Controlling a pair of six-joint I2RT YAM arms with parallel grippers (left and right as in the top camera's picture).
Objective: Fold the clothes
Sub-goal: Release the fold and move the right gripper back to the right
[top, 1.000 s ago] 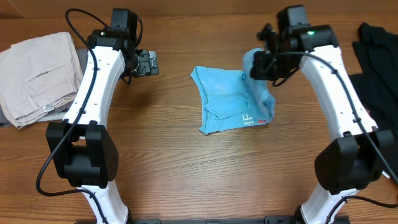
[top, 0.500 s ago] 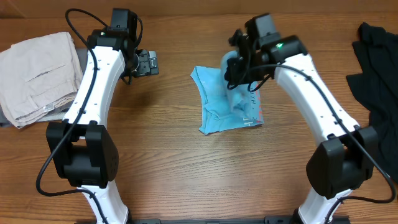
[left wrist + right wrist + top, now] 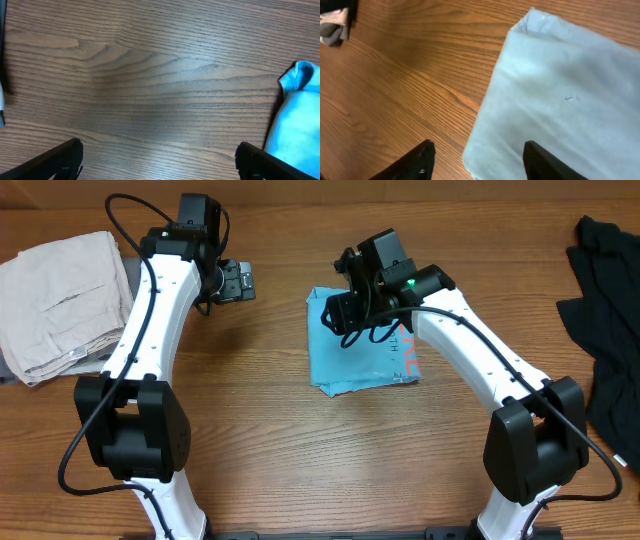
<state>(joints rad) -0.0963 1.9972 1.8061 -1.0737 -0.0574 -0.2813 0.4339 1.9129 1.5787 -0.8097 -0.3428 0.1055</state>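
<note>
While the folded blue T-shirt (image 3: pixel 368 355) lies mid-way across the table (image 3: pixel 300 460), the right gripper (image 3: pixel 336 317) hovers over its far-left corner, fingers spread and empty; the left gripper (image 3: pixel 240 281), also spread, sits well apart leftward.

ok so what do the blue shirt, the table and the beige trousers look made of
Light blue T-shirt: thin, matte knit, probably cotton; it creases softly and lies flat. Table: brown grain with slight sheen, so wood or wood-look laminate. Beige trousers: heavier matte woven cloth, judging by stiffer folds and visible seams.
</note>
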